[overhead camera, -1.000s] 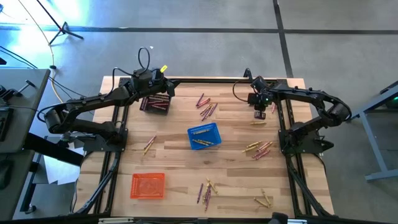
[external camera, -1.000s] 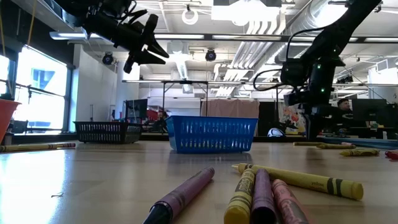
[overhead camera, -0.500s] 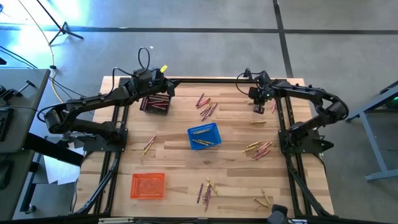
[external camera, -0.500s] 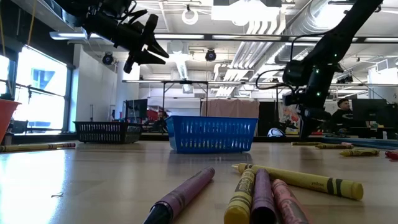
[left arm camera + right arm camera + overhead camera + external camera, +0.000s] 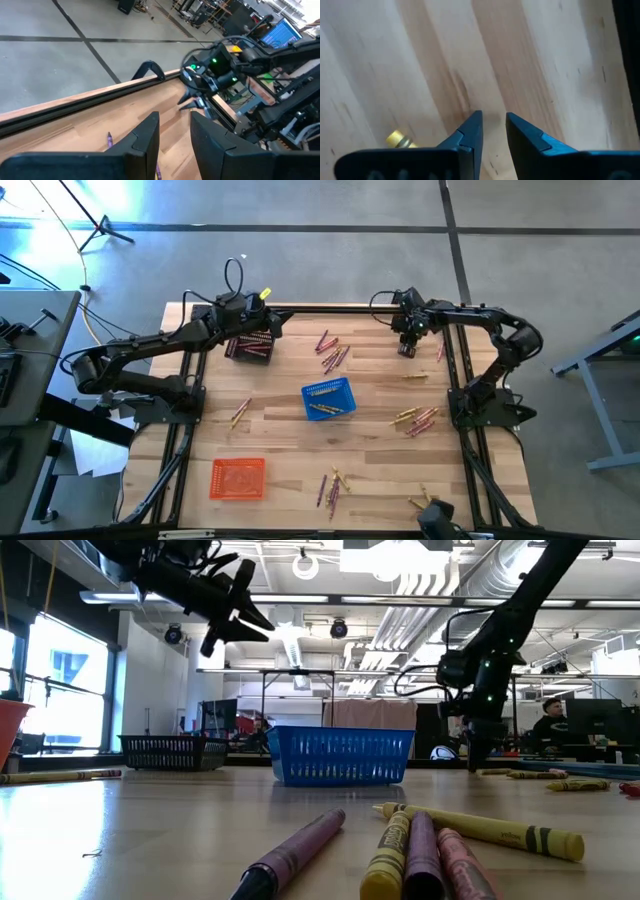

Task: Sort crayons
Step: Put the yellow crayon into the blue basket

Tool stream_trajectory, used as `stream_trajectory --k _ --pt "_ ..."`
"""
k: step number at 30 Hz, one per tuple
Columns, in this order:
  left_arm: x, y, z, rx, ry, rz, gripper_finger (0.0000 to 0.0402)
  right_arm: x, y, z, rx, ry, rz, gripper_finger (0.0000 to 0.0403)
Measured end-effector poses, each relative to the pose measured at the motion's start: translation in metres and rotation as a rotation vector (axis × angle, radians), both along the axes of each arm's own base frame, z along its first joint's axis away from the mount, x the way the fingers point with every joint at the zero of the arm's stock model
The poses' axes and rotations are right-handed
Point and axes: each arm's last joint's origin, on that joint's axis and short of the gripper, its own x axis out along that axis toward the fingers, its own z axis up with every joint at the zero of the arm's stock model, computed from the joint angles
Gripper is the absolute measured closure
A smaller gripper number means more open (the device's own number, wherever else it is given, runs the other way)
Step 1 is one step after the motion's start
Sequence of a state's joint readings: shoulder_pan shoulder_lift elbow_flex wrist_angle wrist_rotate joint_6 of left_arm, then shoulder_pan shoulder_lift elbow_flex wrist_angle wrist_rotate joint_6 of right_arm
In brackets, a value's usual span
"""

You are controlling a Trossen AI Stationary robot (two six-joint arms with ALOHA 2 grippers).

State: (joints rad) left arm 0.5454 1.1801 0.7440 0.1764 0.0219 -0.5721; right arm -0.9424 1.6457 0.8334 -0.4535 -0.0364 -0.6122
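Mostly, the crayons (image 5: 333, 356) are seen scattered in loose clusters over the table (image 5: 280, 435): one at 12 o'clock from the blue basket (image 5: 328, 399), one at 3 o'clock (image 5: 415, 420), one at 6 o'clock (image 5: 331, 485), a lone pair at 9 o'clock (image 5: 240, 413), and some inside that basket. The black basket (image 5: 249, 346) is set at 10 o'clock, the orange basket (image 5: 238, 478) at 7 o'clock. The right gripper (image 5: 405, 347) is held low over bare wood at 1 o'clock, its jaws narrowly parted and empty, a yellow crayon tip (image 5: 400, 139) just beside them. The left gripper (image 5: 274, 322) is raised by the black basket, jaws narrowly parted, nothing between them.
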Motion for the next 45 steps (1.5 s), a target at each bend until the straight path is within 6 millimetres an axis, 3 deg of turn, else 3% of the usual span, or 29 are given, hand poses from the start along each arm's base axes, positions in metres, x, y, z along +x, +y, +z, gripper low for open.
stream_trajectory --k 5,11,14,20,27,45 --pt "0.003 -0.005 0.0 0.0 0.0 -0.021 0.0307 0.003 -0.004 0.027 0.043 -0.03 -0.178 0.0332" --pt "0.004 -0.007 0.0 0.0 0.0 -0.031 0.0307 0.001 0.015 0.062 0.197 0.105 -0.111 0.0332" --pt "0.004 -0.007 0.0 0.0 0.0 -0.03 0.0307 -0.005 0.031 0.065 0.315 0.196 -0.05 0.0332" --pt "0.004 -0.007 -0.001 -0.005 0.009 -0.031 0.0307 -0.016 0.067 0.036 0.48 0.297 0.055 0.0332" --pt "0.003 -0.008 -0.003 -0.016 0.028 -0.031 0.0307 -0.016 0.09 0.01 0.464 0.328 0.126 0.0332" --pt "0.003 -0.007 -0.003 -0.016 0.026 -0.031 0.0307 -0.001 0.106 0.01 0.405 0.342 0.177 0.0332"
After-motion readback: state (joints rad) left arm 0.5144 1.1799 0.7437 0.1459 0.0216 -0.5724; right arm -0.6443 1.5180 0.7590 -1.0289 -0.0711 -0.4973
